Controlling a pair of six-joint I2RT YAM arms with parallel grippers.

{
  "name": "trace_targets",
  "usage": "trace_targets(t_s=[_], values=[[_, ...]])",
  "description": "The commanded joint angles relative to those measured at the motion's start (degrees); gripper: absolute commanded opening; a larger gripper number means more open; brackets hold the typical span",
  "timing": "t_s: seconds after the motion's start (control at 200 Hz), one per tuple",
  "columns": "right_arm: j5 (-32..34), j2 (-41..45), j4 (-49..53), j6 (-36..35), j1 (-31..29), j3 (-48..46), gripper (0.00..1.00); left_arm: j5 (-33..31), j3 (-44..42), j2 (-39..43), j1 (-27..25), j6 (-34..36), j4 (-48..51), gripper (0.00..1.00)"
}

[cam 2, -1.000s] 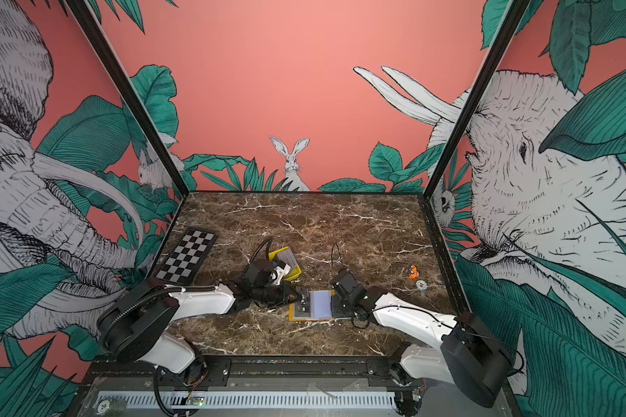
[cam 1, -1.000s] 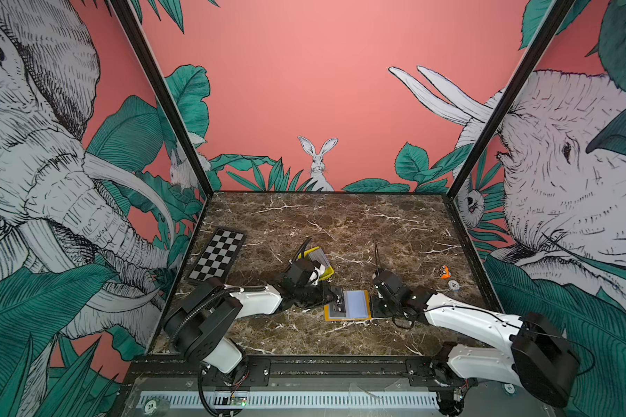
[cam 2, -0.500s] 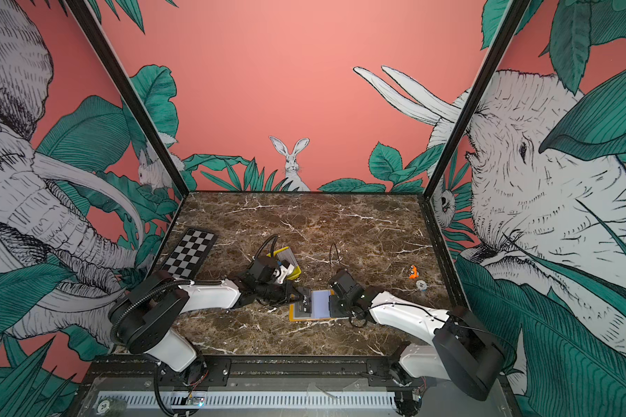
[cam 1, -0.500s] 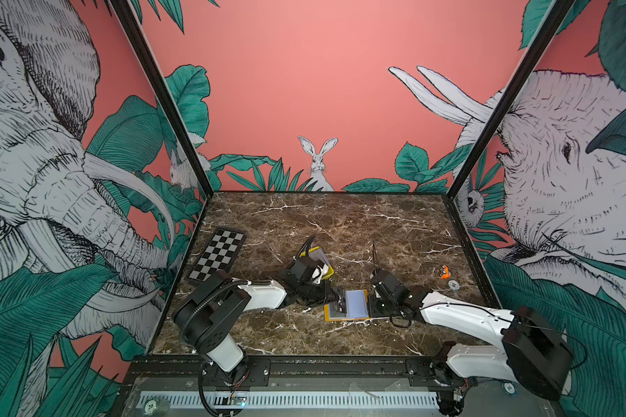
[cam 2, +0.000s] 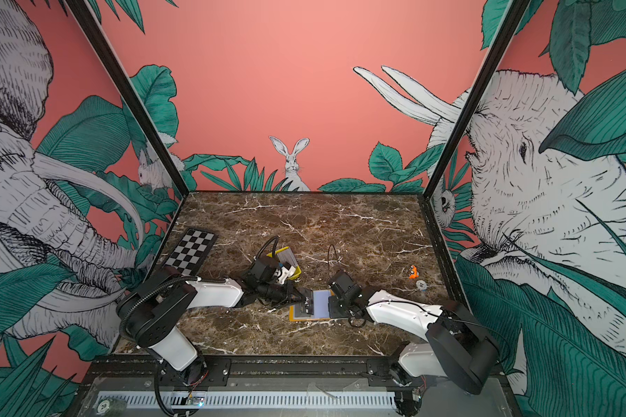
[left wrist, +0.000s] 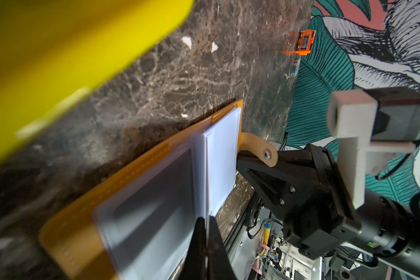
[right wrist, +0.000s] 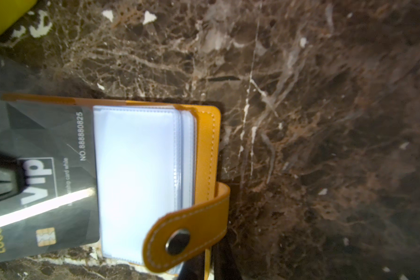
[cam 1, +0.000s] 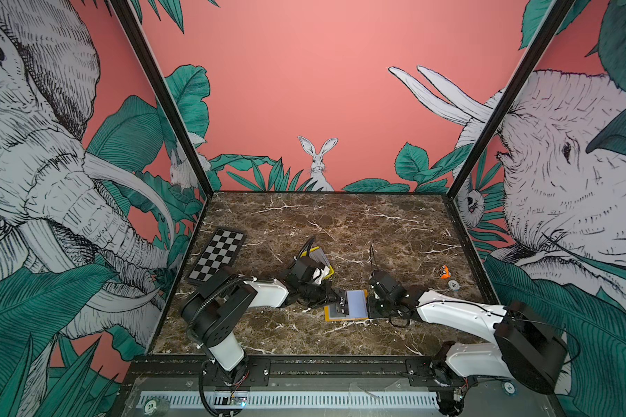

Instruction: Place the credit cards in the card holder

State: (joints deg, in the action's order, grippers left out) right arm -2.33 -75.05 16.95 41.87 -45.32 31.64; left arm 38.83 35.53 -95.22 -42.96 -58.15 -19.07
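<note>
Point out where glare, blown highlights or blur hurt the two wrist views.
Right wrist view: a bright glare stripe crosses the credit card, and the card holder's clear sleeves are blown out white. Left wrist view: the yellow tray is a featureless blur, while the snap tab is fairly sharp.

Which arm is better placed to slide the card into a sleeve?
Left, likely: the left gripper pinches the card at the sleeves; the right gripper clamps the card holder, steadying it.
</note>
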Motion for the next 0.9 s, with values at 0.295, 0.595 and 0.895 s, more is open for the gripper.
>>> trace_targets(t_s=[0.295,0.595,0.895], values=[[0.9,0.6,0.1,0.3,0.2,-1.5,0.11,0.3,-1.4,-0.9,0.2,-3.1,-1.7,0.00],[0.9,0.2,-0.4,0.3,0.2,-1.5,0.10,-0.9,-2.6,-0.4,0.3,-3.5,-1.7,0.00],[0.8,-0.5,-0.5,0.1,0.2,-1.4,0.10,0.7,-2.4,-1.5,0.2,-5.7,-6.2,0.00]])
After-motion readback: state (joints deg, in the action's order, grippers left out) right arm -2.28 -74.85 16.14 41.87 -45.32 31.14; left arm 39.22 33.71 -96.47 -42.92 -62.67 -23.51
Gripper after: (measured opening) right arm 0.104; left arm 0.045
